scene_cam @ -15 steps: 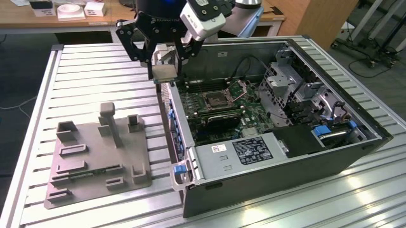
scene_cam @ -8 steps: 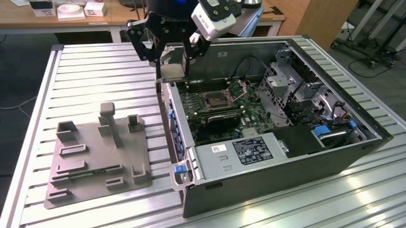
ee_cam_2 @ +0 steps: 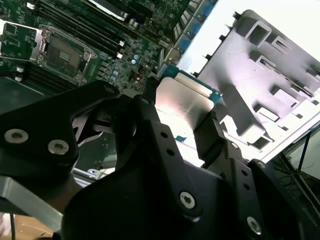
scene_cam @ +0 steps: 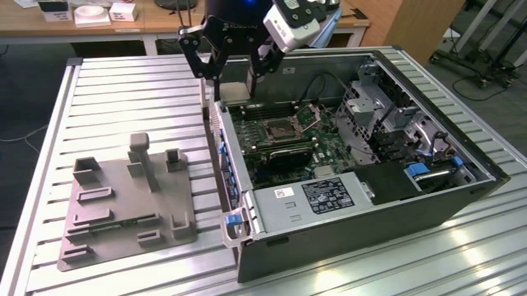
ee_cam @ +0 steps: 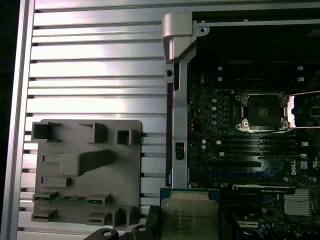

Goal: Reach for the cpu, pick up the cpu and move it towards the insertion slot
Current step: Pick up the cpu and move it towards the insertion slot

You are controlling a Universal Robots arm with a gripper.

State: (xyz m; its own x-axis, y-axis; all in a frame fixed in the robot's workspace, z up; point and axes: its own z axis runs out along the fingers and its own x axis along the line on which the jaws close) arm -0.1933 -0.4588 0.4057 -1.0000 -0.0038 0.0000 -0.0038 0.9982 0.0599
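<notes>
Arm reaching down from the far side, its end effector poised above the far-left corner of the open computer case. The black fingers are clamped on the cpu, held clear of the tabletop. The insertion slot lies nearer and to the exterior view's right, hinged plate raised. The grey plastic tray sits left of the case.

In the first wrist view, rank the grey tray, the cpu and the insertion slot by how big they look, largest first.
1. The grey tray, clearly largest.
2. The cpu, held in the gripper and cut off by the picture's edge.
3. The insertion slot.
The cpu sits much nearer the camera, so its lead over the insertion slot is unsure.
</notes>
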